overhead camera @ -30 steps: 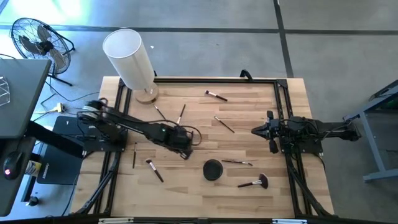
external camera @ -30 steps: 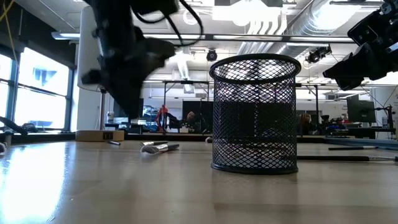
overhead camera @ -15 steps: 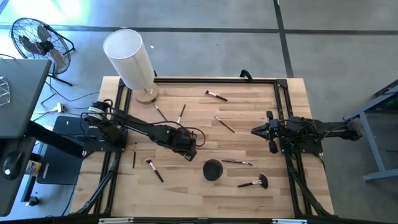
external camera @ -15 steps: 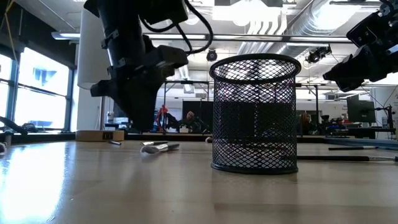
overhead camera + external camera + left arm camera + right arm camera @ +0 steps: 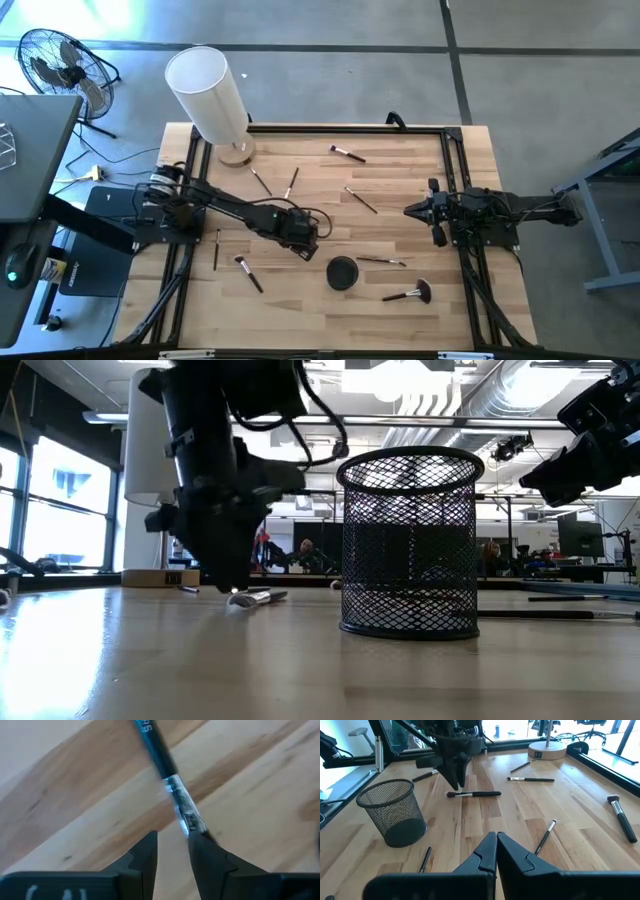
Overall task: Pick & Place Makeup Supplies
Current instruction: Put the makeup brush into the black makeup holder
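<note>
Two dark jointed arms with looped black cables and tapered fingers.

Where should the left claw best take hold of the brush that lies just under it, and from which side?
Grip the brush on its slim dark handle, beside the silver ferrule, coming straight down from above. It lies flat on the table, so the left claw should straddle its width.

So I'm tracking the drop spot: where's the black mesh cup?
In the high view, the black mesh cup stands at the table's near middle, just right of the left gripper.
</note>
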Robot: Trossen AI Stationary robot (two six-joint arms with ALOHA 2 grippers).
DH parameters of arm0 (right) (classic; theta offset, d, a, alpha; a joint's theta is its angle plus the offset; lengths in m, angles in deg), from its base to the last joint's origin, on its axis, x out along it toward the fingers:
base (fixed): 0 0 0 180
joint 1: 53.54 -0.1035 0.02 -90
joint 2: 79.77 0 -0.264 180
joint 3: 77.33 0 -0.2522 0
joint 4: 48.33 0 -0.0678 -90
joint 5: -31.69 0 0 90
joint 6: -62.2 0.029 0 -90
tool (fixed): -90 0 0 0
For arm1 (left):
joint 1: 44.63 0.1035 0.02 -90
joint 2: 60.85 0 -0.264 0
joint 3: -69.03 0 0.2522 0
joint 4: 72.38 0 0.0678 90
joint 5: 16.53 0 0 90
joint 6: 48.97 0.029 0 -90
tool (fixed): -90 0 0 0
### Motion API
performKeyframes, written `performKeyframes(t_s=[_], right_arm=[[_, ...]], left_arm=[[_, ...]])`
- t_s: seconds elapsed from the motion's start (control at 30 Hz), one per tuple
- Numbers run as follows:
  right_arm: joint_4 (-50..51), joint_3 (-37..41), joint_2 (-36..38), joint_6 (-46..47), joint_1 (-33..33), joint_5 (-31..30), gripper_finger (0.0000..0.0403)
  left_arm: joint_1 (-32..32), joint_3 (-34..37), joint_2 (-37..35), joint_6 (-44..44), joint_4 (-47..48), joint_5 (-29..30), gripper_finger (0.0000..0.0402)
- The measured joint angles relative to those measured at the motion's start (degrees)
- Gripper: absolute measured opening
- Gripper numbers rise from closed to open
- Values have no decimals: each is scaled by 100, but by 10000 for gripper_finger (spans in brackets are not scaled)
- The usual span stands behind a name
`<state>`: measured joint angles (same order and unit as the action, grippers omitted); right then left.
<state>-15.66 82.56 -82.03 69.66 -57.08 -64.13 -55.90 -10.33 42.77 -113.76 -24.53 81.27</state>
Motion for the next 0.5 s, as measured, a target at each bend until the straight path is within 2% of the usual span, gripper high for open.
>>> performKeyframes(t_s=[0.2,0.5], right_arm=[[7,0,-18,0,1,0,7],[7,0,-29,-2,0,-2,6]], left_arm=[[-3,-41,353,-21,-343,-131,108],[0,-37,497,213,-264,-257,107]])
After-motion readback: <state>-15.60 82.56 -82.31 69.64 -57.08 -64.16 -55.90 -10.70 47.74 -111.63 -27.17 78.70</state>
